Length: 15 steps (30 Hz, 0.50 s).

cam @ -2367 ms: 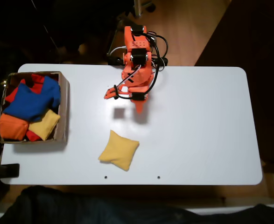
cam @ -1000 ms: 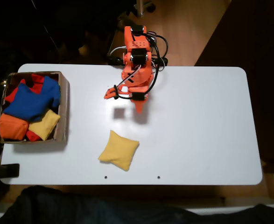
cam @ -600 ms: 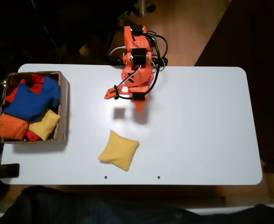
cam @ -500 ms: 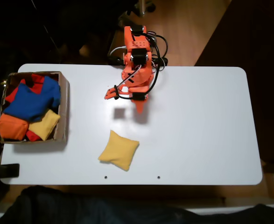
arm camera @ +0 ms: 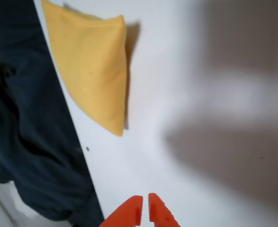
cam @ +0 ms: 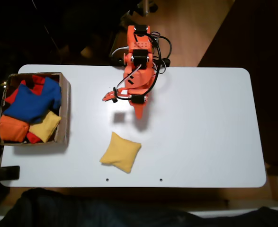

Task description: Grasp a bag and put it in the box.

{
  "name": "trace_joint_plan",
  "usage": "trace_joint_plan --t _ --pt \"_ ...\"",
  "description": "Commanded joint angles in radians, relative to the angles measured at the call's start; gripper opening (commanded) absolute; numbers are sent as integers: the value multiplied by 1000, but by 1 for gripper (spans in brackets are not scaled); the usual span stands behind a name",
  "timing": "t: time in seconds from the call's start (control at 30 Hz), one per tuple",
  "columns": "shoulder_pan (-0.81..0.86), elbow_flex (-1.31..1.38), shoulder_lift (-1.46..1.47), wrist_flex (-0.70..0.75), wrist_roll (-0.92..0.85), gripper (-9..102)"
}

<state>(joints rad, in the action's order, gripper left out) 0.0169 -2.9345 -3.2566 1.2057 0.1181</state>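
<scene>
Mustard-yellow bag [cam: 120,152] on white table [cam: 205,127]; orange pincer [arm camera: 144,209]; brown box [cam: 64,106].

Dim surroundings, glare on the white table [cam: 205,123]; wrist view blurred, soft shadows.

Bare counter [cam: 200,127] btwn my jaws and the bag [cam: 121,152], nothing in the way. Path left to the box [cam: 65,109] is open too, but it's already stuffed w/ other bags, so not much room inside.
</scene>
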Motion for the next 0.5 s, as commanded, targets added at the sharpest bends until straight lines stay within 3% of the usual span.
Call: trace_joint_plan --t 0.0,0.47 --pt "0 100 52 -17 2 1" --pt "8 417 453 -38 31 1"
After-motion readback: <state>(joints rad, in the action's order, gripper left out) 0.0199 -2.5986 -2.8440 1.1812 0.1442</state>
